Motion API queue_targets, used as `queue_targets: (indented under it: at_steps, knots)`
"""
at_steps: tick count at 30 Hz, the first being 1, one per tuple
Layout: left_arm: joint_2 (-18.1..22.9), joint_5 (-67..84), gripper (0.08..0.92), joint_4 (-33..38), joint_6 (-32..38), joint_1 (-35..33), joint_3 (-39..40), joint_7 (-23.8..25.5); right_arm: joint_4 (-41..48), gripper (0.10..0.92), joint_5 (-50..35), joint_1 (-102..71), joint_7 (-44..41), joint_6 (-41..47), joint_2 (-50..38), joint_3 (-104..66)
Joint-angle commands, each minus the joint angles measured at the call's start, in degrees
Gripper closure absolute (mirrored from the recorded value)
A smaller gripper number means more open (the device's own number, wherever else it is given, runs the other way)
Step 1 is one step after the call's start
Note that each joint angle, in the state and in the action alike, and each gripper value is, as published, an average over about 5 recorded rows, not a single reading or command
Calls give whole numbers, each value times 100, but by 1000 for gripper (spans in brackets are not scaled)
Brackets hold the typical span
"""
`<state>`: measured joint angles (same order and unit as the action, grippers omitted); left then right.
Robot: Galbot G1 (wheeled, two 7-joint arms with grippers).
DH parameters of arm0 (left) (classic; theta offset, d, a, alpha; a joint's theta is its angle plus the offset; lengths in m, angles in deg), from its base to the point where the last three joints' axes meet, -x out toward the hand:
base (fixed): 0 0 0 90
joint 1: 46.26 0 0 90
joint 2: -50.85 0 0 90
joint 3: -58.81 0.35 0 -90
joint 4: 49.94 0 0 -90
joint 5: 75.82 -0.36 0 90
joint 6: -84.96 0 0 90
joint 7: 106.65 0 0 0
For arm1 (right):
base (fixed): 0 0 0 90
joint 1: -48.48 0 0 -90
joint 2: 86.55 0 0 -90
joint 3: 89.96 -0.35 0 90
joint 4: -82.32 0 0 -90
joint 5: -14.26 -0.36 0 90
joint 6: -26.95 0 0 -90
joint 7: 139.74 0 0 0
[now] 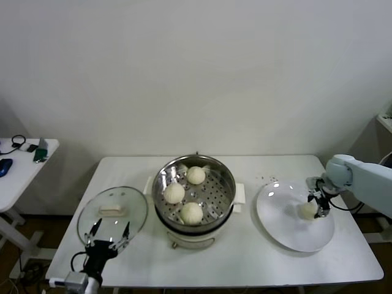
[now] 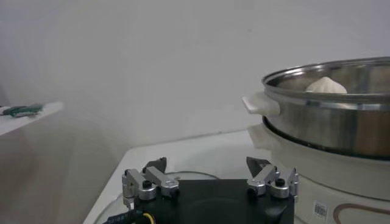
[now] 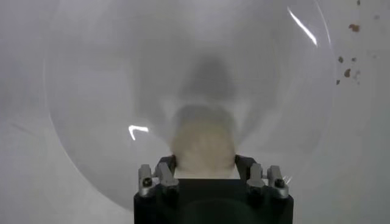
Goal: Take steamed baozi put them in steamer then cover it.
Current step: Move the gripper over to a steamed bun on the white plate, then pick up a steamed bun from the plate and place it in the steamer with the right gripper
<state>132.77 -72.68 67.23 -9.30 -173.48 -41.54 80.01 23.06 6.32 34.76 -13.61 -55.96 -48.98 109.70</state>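
Observation:
The steamer (image 1: 228, 184) stands mid-table with three baozi (image 1: 196, 175) on its perforated tray. A fourth baozi (image 1: 306, 211) lies on the white plate (image 1: 288, 229) at the right. My right gripper (image 1: 313, 208) is down on the plate and closing on it. In the right wrist view the fingers (image 3: 166, 167) are on both sides of this baozi (image 3: 203, 143). The cover (image 1: 131, 205) lies flat to the left of the steamer. My left gripper (image 1: 109, 231) hangs open over its near edge. The left wrist view shows that gripper (image 2: 206, 163) open and empty, with the steamer (image 2: 329, 122) beyond.
A white side table (image 1: 24, 165) with small items stands at the far left. Small brown crumbs (image 1: 266, 179) lie on the table behind the plate, also in the right wrist view (image 3: 352, 27). The wall is close behind the table.

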Motion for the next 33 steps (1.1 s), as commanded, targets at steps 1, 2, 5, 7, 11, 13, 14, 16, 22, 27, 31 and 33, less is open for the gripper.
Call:
queue_targets:
  at_steps: [1,2,5,7,11,13,14,16,22,27,31,33]
  knots:
    - [-17,-5,177,1,-13,21,-9,3,-230,374,-405,829,-278,-60,-35,255]
    - [-26,-3,177,-1,-17,31,-10,5,-322,378,-621,1230,-331,-84,-15,537]
    - [-55,6,177,3,-29,56,-10,8,-678,384,-1425,2716,-556,-162,141,1540]
    - [-73,12,177,7,-25,61,-7,14,-894,382,-1928,3577,-715,-185,329,1993]
    - [-114,13,177,11,0,61,1,37,-1267,381,-2719,4702,-863,-36,777,2165]
    - [-128,13,177,21,1,74,9,44,-1581,380,-3092,5043,-851,135,1011,2034]
    - [-128,13,177,24,-2,87,17,44,-1790,380,-3284,5109,-800,259,1106,1918]
    - [-123,12,177,29,-13,113,34,46,-2188,379,-3633,5141,-677,499,1247,1656]
    - [-88,-5,177,33,-34,160,84,50,-3381,370,-4067,4601,-47,1097,1640,1117]
    - [-64,-6,177,80,-47,157,64,54,-3659,365,-3761,3810,359,1296,1868,1152]
    - [-58,-3,177,102,-58,157,26,56,-3492,364,-3120,3201,538,1345,1977,1287]
    - [-53,0,177,104,-58,154,2,56,-3349,364,-2892,2936,616,1369,2021,1301]
